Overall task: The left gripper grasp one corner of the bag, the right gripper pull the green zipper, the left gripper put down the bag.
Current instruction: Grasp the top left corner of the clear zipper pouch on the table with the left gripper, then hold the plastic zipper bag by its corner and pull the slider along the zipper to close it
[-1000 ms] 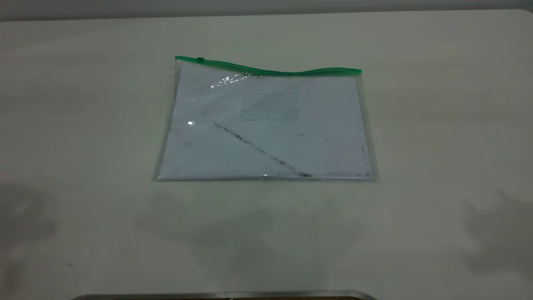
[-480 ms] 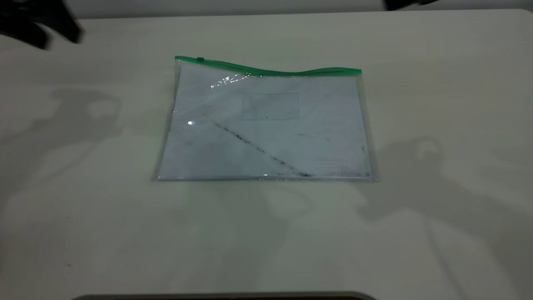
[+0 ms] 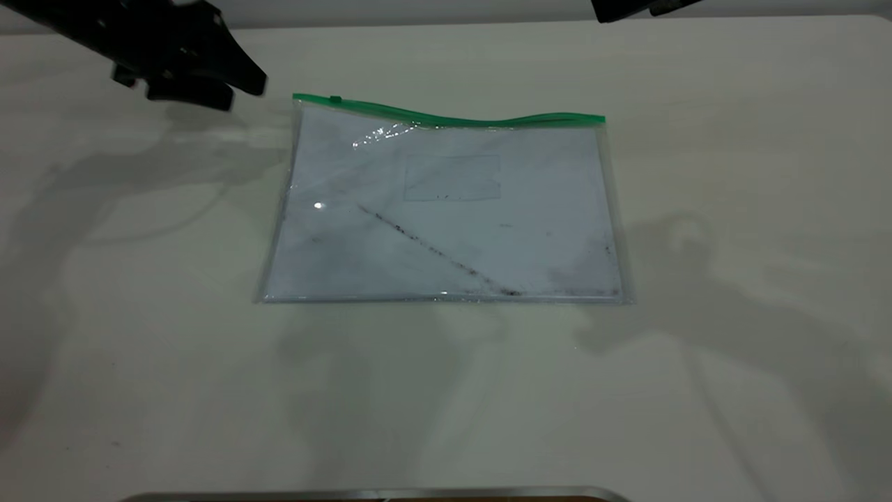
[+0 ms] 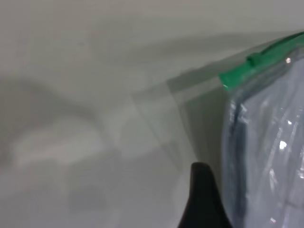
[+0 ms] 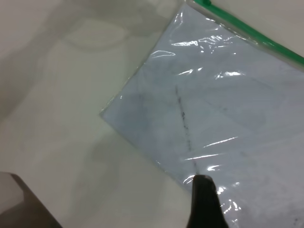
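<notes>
**Exterior view: pouch flat, left claw nearing its zipper corner**

Your flat clear plastic bag (image 3: 446, 209) lies mid-table (image 3: 139, 348); expect it light, limp and slick. Pinch the corner by the green zipper (image 3: 446, 117) strip's slider. Left gripper (image 3: 202, 73) hovers just beside it; right gripper (image 3: 627, 7) is cropped at the frame edge. Both claws are open.

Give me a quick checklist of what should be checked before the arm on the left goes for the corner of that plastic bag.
1. Bag lying flat, untouched: ok.
2. Left end effector near the bag's far-left corner, not yet touching: ok.
3. Left end effector open enough to grasp: ok.
4. Green zipper along the far edge, slider near the left corner: ok.
5. Right end effector close to the slider: not ok; it hovers over the bag's opposite edge.
6. Table around the bag free of obstacles: ok.
</notes>
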Controlling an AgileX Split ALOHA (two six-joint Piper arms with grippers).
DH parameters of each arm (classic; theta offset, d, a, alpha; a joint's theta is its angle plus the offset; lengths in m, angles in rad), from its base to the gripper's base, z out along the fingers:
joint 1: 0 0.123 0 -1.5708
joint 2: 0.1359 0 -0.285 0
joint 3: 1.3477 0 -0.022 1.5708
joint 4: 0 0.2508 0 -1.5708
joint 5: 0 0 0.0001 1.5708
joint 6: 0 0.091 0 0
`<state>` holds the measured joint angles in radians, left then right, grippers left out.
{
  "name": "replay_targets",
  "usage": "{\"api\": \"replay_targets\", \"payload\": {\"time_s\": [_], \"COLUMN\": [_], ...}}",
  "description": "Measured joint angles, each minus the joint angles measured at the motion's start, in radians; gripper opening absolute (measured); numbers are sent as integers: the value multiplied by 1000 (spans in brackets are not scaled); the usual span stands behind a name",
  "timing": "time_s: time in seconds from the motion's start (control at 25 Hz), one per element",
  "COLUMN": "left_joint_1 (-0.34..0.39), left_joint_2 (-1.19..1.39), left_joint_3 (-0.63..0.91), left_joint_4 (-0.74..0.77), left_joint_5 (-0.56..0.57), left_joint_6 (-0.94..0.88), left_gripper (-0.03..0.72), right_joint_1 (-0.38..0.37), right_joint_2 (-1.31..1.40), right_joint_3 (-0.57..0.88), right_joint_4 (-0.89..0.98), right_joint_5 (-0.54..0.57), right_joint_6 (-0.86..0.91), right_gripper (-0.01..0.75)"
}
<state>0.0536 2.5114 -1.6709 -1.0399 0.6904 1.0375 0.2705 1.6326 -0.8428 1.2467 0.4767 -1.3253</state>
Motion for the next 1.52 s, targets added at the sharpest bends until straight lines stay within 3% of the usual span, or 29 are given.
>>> {"api": "replay_targets", "payload": {"time_s": [0.28, 0.88, 1.04, 1.16, 1.24, 1.52], "left_joint_1": [-13, -109, -112, -112, -112, -124], "left_joint_2": [112, 214, 214, 213, 206, 94], "left_joint_3": [-109, -122, -123, -123, -123, -123], "left_joint_4": [-35, -272, -274, -269, -262, -241], "left_joint_5": [64, 81, 73, 50, 54, 101], "left_joint_6": [74, 272, 285, 302, 337, 513], "left_gripper": [588, 569, 404, 167, 64, 51], "right_joint_1": [0, 0, 0, 0, 0, 0], "right_joint_2": [0, 0, 0, 0, 0, 64], "right_joint_3": [0, 0, 0, 0, 0, -59], "right_joint_4": [0, 1, 1, 4, 4, 7], "right_joint_5": [-8, -18, -18, -18, -14, -22], "right_joint_6": [0, -2, -2, -2, -2, -33], "right_gripper": [553, 553, 553, 553, 548, 520]}}
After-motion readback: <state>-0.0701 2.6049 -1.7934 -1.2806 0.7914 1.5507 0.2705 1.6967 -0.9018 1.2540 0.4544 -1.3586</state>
